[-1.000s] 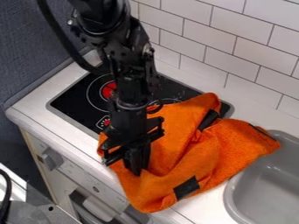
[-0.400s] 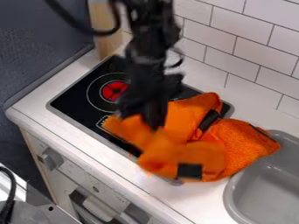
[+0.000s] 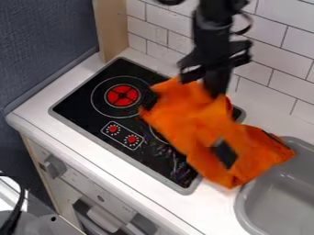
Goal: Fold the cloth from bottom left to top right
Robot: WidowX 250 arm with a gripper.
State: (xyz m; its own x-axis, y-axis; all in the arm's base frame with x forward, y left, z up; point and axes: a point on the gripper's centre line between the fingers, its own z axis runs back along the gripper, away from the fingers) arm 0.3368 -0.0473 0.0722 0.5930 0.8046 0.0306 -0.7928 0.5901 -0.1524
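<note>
Well, the black two-finger gripper [image 3: 215,93] is up over the back part of the black glass stove top [image 3: 73,108], near the bench's back edge. Its fingers [image 3: 215,83] are narrow, pinching the soft orange cloth [image 3: 199,120]. The black robot arm [image 3: 215,27] comes down from above to hold it there.

The cloth hangs in a big, floppy bunch below the gripper. One loose flap sticks out over the middle of the stove top. The cloth covers much of the stove top's right side and goes past it, over the bit of bench between the stove top and the grey sink [image 3: 270,183]. Its right end lies by the sink's back left corner. A dark square patch [image 3: 224,153] shows on the low part of the cloth, and a thin dark strip [image 3: 279,140] is near its right end.

The stove top sits in the white bench [image 3: 67,140]. It has a round red burner [image 3: 122,95] near its back left corner, and two little red dials [image 3: 122,135] by its front edge. White tiles [image 3: 264,57] rise behind the bench. A light wood board [image 3: 111,32] stands up at the bench's back left corner. Below the front edge is a grey knob [image 3: 54,167].
</note>
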